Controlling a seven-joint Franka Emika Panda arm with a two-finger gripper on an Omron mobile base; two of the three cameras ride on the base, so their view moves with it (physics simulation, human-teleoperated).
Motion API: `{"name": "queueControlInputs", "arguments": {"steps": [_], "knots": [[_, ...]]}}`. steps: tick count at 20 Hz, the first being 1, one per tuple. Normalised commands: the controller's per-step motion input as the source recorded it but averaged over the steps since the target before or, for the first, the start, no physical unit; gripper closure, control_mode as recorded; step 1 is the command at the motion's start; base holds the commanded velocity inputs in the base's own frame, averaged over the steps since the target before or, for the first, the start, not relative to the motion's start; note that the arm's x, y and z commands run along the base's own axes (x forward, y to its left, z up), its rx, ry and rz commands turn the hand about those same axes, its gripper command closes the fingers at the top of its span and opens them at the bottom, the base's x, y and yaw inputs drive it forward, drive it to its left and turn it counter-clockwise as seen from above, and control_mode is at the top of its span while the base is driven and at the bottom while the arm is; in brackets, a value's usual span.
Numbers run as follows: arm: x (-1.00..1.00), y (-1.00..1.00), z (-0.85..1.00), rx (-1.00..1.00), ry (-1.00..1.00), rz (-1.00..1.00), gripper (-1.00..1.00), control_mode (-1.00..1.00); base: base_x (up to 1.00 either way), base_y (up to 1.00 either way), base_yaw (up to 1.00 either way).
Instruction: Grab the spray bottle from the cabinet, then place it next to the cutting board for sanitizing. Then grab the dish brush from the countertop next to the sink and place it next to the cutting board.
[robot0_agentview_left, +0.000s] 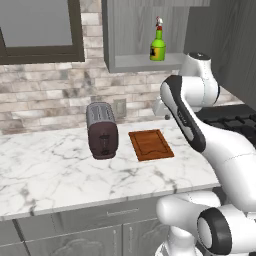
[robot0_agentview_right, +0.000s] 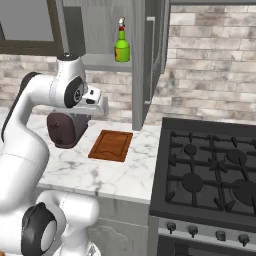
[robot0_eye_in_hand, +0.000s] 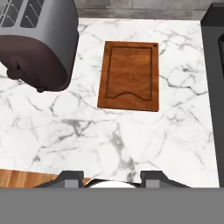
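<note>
The green spray bottle stands upright in the open shelf niche of the grey wall cabinet. Below it, the reddish-brown cutting board lies flat on the white marble countertop. My gripper hangs above the counter, looking straight down at the board. It is open, its fingertips far apart with nothing between them. The hand sits well below the shelf. The dish brush and the sink are out of view.
A dark toaster stands just left of the board. A black gas stove adjoins the counter on the right. The cabinet's open door stands out right of the niche. A window is at upper left.
</note>
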Motion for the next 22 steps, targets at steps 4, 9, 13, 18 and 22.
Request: {"name": "queueControlInputs", "arguments": {"steps": [4, 9, 13, 18, 22], "knots": [[-0.34, 0.00, 0.00, 0.00, -0.01, 0.00, -1.00, -1.00, 0.00, 0.00, 0.00], [-0.54, 0.00, 0.00, 0.00, -0.04, 0.00, -1.00, -1.00, 0.00, 0.00, 0.00], [-0.64, 0.00, 0.13, 0.00, -0.30, 0.00, -1.00, -1.00, 0.00, 0.00, 0.00], [-0.54, 0.00, 0.41, 0.00, -0.42, 0.00, -1.00, -1.00, 0.00, 0.00, 0.00], [-0.36, 0.00, 0.62, 0.00, -0.42, 0.00, -1.00, -1.00, 0.00, 0.00, 0.00]]}}
